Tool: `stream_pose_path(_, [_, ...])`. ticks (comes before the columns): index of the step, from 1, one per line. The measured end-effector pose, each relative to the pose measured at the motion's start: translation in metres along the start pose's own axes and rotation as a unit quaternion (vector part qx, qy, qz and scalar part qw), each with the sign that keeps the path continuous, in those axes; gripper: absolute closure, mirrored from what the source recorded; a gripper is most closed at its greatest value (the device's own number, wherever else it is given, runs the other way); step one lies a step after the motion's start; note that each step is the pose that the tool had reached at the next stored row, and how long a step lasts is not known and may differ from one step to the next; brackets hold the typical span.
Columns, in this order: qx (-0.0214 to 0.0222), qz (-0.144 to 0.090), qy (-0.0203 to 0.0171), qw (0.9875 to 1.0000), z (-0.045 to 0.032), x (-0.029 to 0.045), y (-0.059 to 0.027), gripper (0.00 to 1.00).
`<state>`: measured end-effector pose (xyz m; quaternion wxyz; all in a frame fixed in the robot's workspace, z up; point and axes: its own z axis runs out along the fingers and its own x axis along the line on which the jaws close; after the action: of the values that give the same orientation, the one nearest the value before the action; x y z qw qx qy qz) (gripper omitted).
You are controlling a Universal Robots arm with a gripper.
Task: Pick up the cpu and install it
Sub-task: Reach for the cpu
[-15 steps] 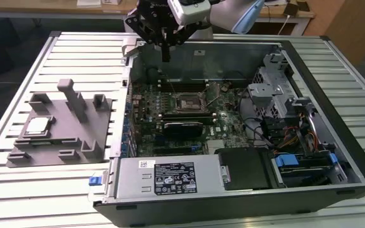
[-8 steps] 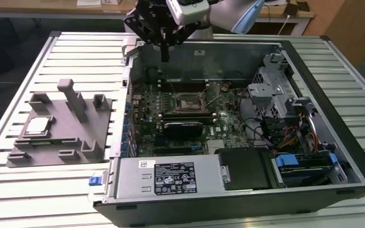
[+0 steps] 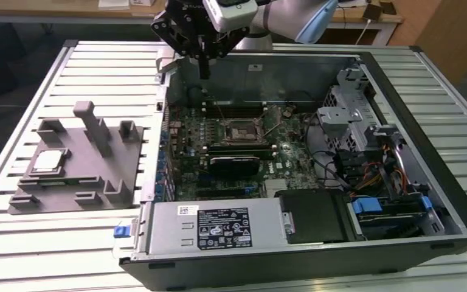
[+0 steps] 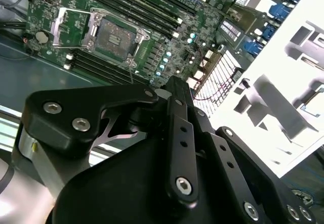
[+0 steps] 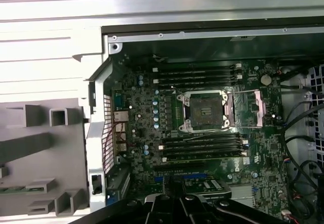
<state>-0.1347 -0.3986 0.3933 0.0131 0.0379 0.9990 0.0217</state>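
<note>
The cpu (image 3: 48, 160), a small silvery square chip, lies in a recess of the grey tray (image 3: 71, 182) at the exterior view's left, beside the open computer case. The motherboard's socket (image 3: 239, 129) sits open and bare, and both wrist views show it (image 4: 109, 34) (image 5: 205, 110) with its metal bracket folded aside. My gripper (image 3: 205, 66) hangs over the case's far wall, well above the board and far from the cpu. Its black fingers (image 4: 174, 90) are shut together with nothing between them. The gripper's linkage (image 5: 185, 204) shows in the first wrist view.
The case (image 3: 428, 182) holds memory sticks beside the socket, a black rectangular block (image 3: 233, 164), a power supply (image 3: 217, 225), drive cages and cables at the exterior view's right. Upright posts (image 3: 95, 131) rise from the tray. A slatted metal table (image 3: 22, 91) carries everything.
</note>
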Motion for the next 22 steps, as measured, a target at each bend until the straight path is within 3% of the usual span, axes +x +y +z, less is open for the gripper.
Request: stream_pose_path(22, [0.0000,0.000,0.0000,1.0000,-0.0008,0.0332,-0.0013,0.89])
